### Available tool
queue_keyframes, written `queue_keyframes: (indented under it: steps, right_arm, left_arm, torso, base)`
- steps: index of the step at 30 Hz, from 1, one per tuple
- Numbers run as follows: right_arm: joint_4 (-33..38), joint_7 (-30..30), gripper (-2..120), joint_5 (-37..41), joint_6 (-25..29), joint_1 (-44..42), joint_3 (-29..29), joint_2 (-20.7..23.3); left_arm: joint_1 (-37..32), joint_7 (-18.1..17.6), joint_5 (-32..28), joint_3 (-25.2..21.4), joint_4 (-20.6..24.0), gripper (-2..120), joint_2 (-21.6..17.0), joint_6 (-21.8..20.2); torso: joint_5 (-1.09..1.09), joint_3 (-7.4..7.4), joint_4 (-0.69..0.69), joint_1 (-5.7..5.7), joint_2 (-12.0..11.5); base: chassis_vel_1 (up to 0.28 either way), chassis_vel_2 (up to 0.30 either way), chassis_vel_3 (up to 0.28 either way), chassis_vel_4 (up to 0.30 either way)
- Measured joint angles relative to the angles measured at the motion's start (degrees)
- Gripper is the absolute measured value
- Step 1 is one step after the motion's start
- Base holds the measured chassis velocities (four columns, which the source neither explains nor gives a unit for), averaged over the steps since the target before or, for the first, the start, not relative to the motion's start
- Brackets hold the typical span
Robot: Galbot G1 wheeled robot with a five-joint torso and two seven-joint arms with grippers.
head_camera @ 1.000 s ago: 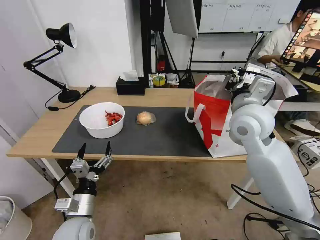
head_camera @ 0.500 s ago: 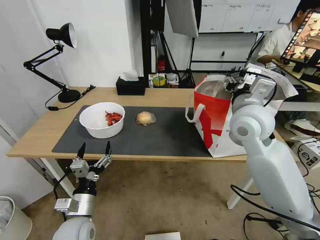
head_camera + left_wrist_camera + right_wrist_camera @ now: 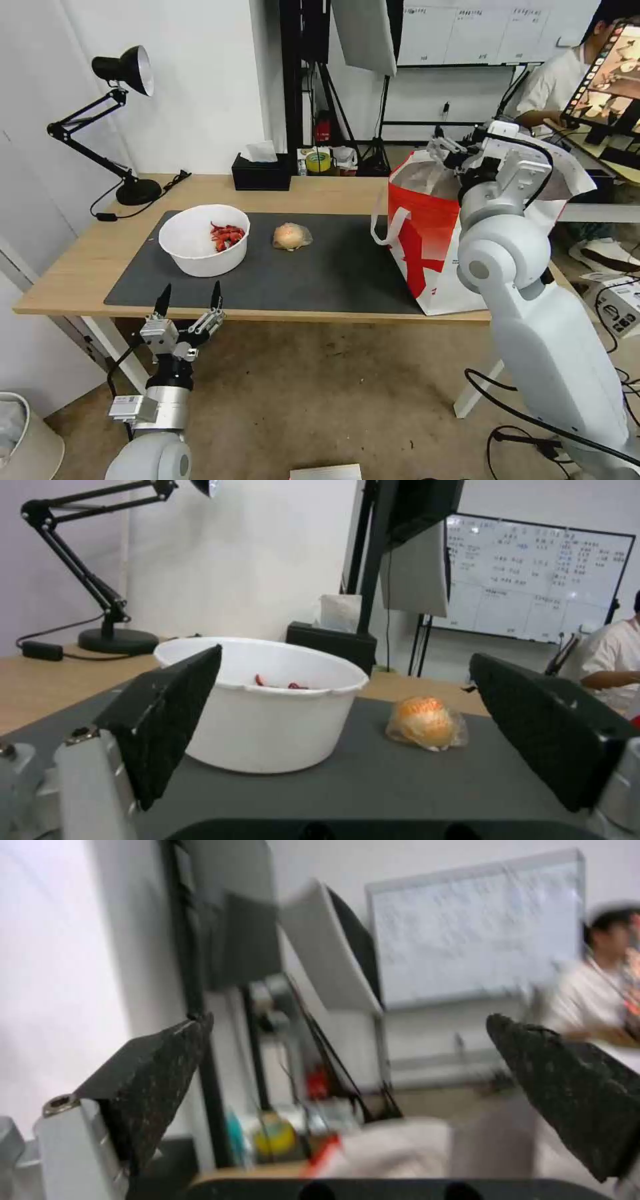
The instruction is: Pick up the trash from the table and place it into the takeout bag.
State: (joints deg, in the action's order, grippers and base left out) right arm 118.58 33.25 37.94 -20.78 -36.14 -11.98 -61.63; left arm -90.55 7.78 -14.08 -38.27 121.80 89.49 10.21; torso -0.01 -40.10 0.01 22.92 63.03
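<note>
Beige bun point(image 3: 292, 236) in clear crinkled wrap; mat point(image 3: 333, 273) beneath.

A black articulated desk lamp point(image 3: 110, 113) with a round base stands toward ten o'clock, its cord trailing beside it. At twelve o'clock sits a black rectangular tissue box point(image 3: 261, 172) with a white tissue poking up. Behind it rise black metal stand poles point(image 3: 303, 73) and a yellow tape roll point(image 3: 318, 161). A white wall-mounted whiteboard point(image 3: 480, 30) hangs toward one o'clock.
</note>
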Motion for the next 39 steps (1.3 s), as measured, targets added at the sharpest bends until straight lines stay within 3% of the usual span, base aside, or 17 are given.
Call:
queue_keyframes:
  steps: [1,4,6,8,12,16,17,23,39]
  right_arm:
    - [0.00,0.00,100,0.00,0.00,0.00,0.00,0.00]
    - [-0.78,-9.20,100,-5.69,7.14,-3.56,-0.21,0.88]
    - [-0.80,-10.87,100,-6.59,8.42,-4.44,-0.29,1.05]
    - [-0.72,-17.44,100,-10.38,14.11,-8.83,-1.02,1.69]
    - [-0.42,-21.81,100,-14.49,20.33,-13.37,-1.92,1.83]
    - [0.59,-23.07,100,-16.10,24.38,-17.32,-2.69,1.28]
    - [0.64,-24.74,100,-18.11,27.39,-20.65,-3.41,0.12]
    - [0.26,-27.68,100,-23.52,33.90,-30.24,-4.85,-3.47]
    - [0.50,-27.09,100,-30.02,42.17,-42.38,-6.48,-9.59]
  left_arm:
    - [0.00,0.00,0.00,0.00,0.00,100,0.00,0.00]
    - [-0.02,0.00,0.00,0.10,0.03,100,0.07,0.00]
    - [-0.04,0.00,-0.01,0.11,0.04,100,0.06,0.00]
    - [-0.10,-0.01,-0.06,0.03,0.12,100,-0.03,-0.01]
    - [-0.12,-0.01,-0.18,-0.09,0.22,100,-0.13,0.00]
    - [-0.06,-0.02,-0.22,0.09,0.08,100,0.15,0.05]
    - [-0.03,-0.02,-0.23,0.18,0.07,100,0.23,0.18]
    - [0.01,-0.03,-0.24,0.61,0.19,100,-0.11,0.20]
    - [-0.41,-0.05,-0.46,0.82,0.47,100,-0.77,0.29]
  torso:
    - [0.00,0.00,0.00,0.00,0.00]
    - [0.01,0.00,0.00,0.00,0.00]
    - [0.01,0.00,-0.01,0.00,0.00]
    - [0.01,0.00,-0.01,0.00,0.00]
    - [0.01,0.00,-0.01,0.00,0.00]
    - [-0.02,0.00,0.00,0.00,0.00]
    - [0.01,0.00,-0.01,0.00,0.00]
    - [0.01,0.00,-0.02,0.00,0.01]
    - [0.00,0.00,-0.01,0.00,0.01]
  base:
    - [0.000,0.000,0.000,0.000]
    - [0.000,0.000,0.000,0.000]
    - [0.000,0.000,0.000,0.000]
    - [0.000,0.000,0.000,0.000]
    - [0.000,0.000,0.000,0.000]
    - [0.000,0.000,0.000,0.000]
    - [0.000,0.000,0.000,0.000]
    - [0.000,0.000,0.000,0.000]
    - [0.000,0.000,0.000,0.000]
